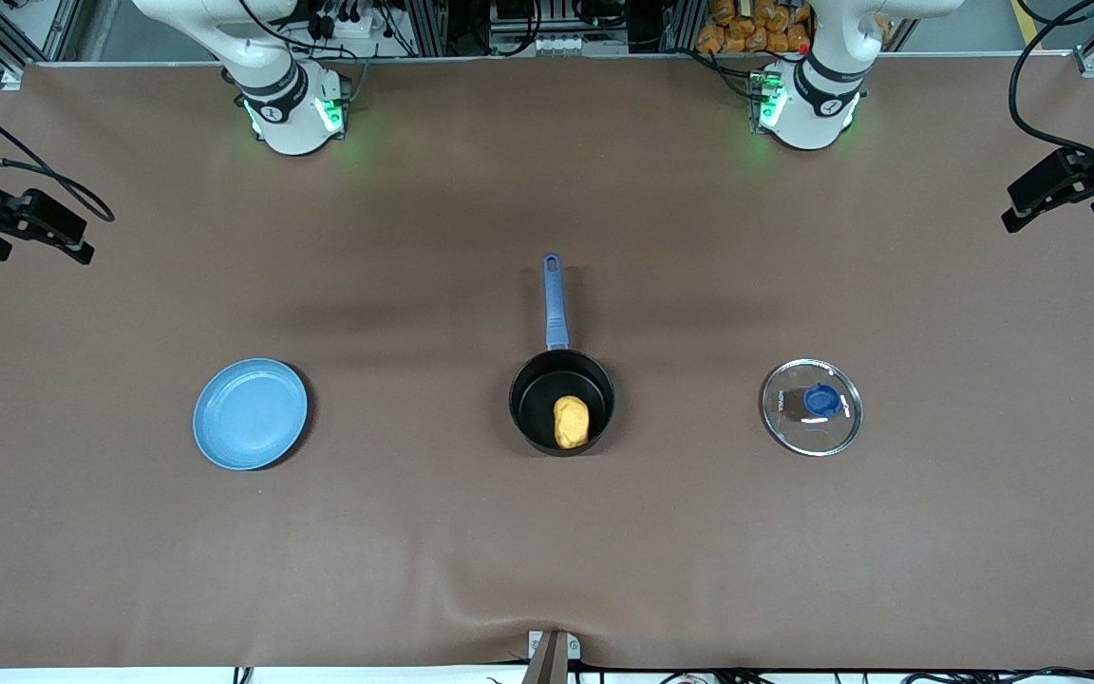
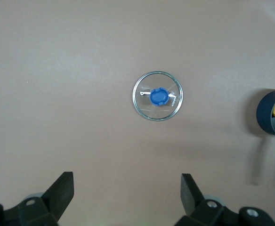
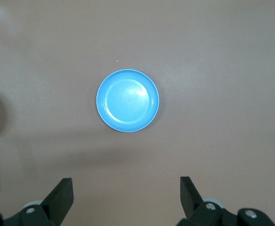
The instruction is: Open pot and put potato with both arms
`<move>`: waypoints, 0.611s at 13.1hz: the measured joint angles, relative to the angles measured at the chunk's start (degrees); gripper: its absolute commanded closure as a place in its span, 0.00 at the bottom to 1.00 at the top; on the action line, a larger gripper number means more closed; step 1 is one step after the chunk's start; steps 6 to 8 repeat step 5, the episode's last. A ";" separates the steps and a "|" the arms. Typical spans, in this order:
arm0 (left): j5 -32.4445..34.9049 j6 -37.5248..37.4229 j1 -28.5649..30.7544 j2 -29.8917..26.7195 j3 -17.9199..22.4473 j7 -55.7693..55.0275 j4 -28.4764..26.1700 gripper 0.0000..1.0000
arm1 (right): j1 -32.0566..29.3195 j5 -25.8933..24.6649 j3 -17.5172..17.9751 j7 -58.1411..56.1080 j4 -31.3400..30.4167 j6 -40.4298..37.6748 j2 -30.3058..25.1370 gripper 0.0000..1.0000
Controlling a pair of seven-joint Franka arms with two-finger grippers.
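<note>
- Front view: pot at frame centre on the desk, uncovered; potato inside it.
- Lid lies centre-right; plate centre-left.
- Left gripper: jaws spread wide, empty, above the lid.
- Right gripper: jaws spread wide, empty, above the plate.

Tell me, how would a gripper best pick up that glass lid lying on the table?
By the blue knob, coming straight down from above, I'd say. The lid lies flat with the knob up at its centre, the only raised part; its thin rim sits flush on the table, leaving the jaws little to catch.
</note>
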 measured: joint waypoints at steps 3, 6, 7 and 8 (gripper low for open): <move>0.00 -0.11 -0.23 0.17 -0.19 0.09 0.00 0.00 | 0.00 -0.10 0.01 0.00 -0.03 -0.10 -0.01 0.00; 0.00 -0.11 -0.31 0.28 -0.25 0.09 0.00 0.00 | 0.00 -0.11 0.01 -0.01 -0.03 -0.19 -0.01 0.00; 0.00 -0.11 -0.31 0.28 -0.25 0.09 0.00 0.00 | 0.00 -0.11 0.01 -0.01 -0.03 -0.19 -0.01 0.00; 0.00 -0.11 -0.31 0.28 -0.25 0.09 0.00 0.00 | 0.00 -0.11 0.01 -0.01 -0.03 -0.19 -0.01 0.00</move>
